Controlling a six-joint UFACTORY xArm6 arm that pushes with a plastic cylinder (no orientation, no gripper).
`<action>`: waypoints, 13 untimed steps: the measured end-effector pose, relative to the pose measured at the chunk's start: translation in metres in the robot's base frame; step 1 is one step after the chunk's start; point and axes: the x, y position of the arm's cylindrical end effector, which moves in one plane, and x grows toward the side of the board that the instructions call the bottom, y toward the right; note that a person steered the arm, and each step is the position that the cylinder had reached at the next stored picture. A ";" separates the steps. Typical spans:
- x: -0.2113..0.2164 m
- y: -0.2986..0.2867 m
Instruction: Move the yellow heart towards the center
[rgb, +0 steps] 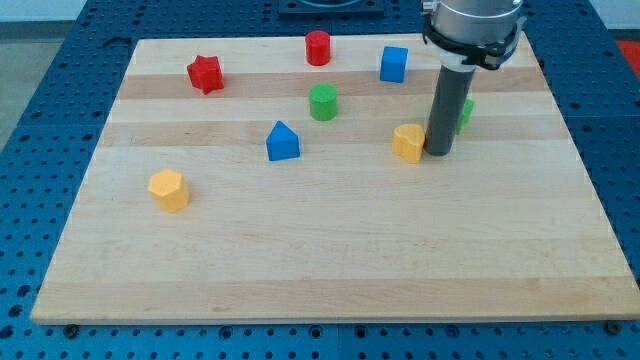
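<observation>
The yellow heart (408, 143) lies on the wooden board (330, 250), right of its middle. My tip (438, 151) stands against the heart's right side, touching it. The rod rises from there towards the view's top and hides most of the green star (464, 110) behind it.
A blue house-shaped block (283, 142) lies left of the heart, a green cylinder (323, 102) above that. A red star (205, 73), a red cylinder (318, 47) and a blue cube (394, 64) lie along the top. A yellow hexagonal block (169, 190) lies at the left.
</observation>
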 end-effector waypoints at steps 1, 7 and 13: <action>0.000 -0.002; -0.019 -0.011; -0.009 -0.033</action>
